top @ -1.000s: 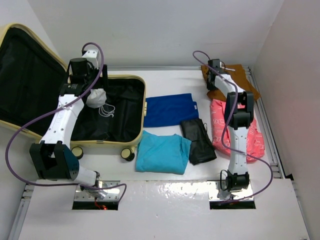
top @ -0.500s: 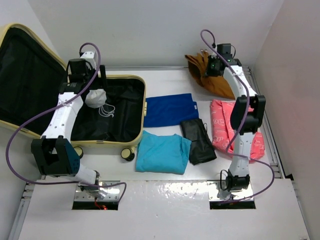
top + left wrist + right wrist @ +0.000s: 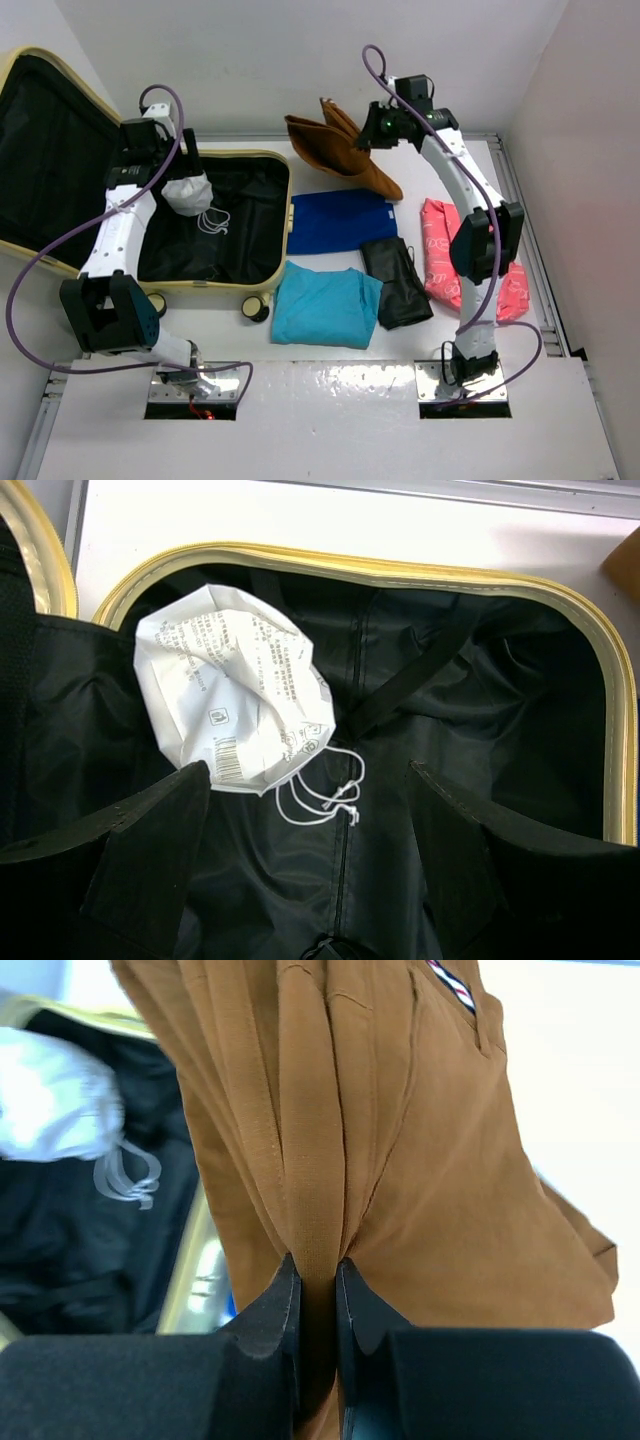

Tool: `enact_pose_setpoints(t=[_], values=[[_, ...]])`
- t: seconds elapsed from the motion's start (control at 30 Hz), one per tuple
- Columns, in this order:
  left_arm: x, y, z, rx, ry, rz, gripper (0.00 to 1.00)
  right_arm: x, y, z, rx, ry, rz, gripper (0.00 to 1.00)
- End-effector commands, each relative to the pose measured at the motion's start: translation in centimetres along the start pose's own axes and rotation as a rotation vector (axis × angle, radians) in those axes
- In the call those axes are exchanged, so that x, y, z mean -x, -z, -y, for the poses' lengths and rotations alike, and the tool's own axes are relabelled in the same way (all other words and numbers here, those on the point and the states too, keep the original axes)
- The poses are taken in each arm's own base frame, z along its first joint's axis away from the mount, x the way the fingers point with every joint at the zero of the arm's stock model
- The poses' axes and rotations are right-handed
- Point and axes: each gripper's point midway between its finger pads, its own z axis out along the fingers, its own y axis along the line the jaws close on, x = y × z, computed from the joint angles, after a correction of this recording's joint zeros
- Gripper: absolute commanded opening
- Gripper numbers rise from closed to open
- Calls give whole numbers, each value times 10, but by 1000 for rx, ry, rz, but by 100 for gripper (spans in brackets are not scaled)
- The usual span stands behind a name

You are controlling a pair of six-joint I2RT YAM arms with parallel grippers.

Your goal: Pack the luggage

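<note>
The luggage (image 3: 245,235) lies open at the table's left, a white bag (image 3: 230,695) inside. Left gripper (image 3: 308,772) hovers over it, its 2 fingers apart — right gripper (image 3: 315,1265) clamps a brown garment (image 3: 410,1160).

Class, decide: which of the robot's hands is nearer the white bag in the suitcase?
Left. The left hand hangs open just above the white bag inside the luggage; the right hand is well off to its right, shut on a brown garment.
</note>
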Motion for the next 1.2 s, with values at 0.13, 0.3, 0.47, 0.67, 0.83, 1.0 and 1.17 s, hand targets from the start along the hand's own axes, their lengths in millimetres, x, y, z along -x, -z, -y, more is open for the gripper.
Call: enact_pose_setpoints(t=[0.13, 0.3, 0.47, 0.67, 0.83, 1.0, 1.17], values=[[11, 11, -8, -6, 50, 41, 84, 94, 112, -139, 302, 174, 375, 0], [17, 19, -21, 4, 86, 64, 84, 97, 120, -182, 379, 223, 431, 0], [32, 35, -34, 6, 166, 112, 84, 74, 113, -229, 462, 272, 420, 0], [56, 65, -51, 8, 271, 197, 84, -3, 58, -254, 420, 259, 239, 0], [62, 81, -57, 23, 262, 226, 84, -93, 17, -257, 450, 373, 24, 0], [49, 89, -74, 44, 278, 216, 84, -157, -4, -261, 584, 477, -85, 0], [35, 90, -86, 47, 307, 191, 84, -192, -23, -289, 686, 587, -144, 0]])
